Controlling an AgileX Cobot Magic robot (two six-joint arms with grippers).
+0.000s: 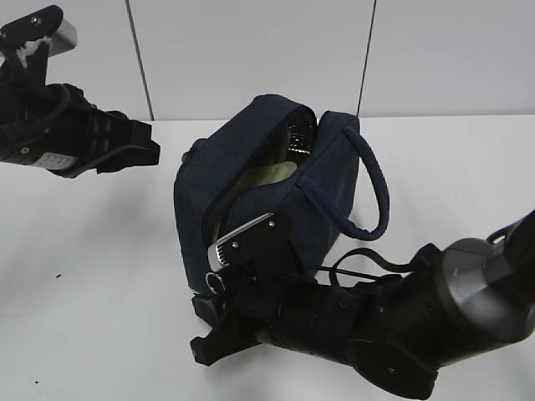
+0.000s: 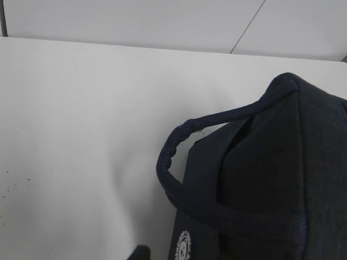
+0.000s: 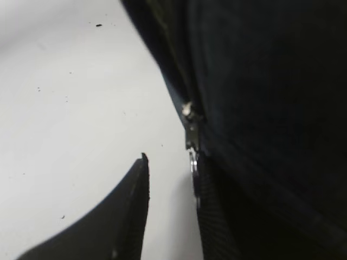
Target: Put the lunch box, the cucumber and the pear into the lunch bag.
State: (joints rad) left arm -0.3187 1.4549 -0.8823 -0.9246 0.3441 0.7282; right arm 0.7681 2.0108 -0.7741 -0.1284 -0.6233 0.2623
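Closest to the camera, the right hand [image 1: 219, 330] is low at the front corner of the boxy dark navy fabric lunch bag [image 1: 251, 167], right by the metal zipper pull [image 3: 190, 138]. In the right wrist view one dark finger [image 3: 127, 211] sits clear on the white desk [image 1: 84, 276] with a gap between it and the zipper, so the hand looks spread and isn't pinching anything yet, as far as I can tell. The bag lies tilted with its mouth open, and you can see something pale green inside [image 1: 267, 175], probably the lunch box lid, plus a dark shape deeper in that I can't make out. No cucumber or pear anywhere on the desk, so I'd guess all three are packed and what's left is zipping up, if anything. Further back on the left, the left hand [image 1: 138, 150] hovers well apart from the bag; whether it's spread or closed, can't tell, since its wrist view only shows the bag's loop handle [image 2: 179, 141].
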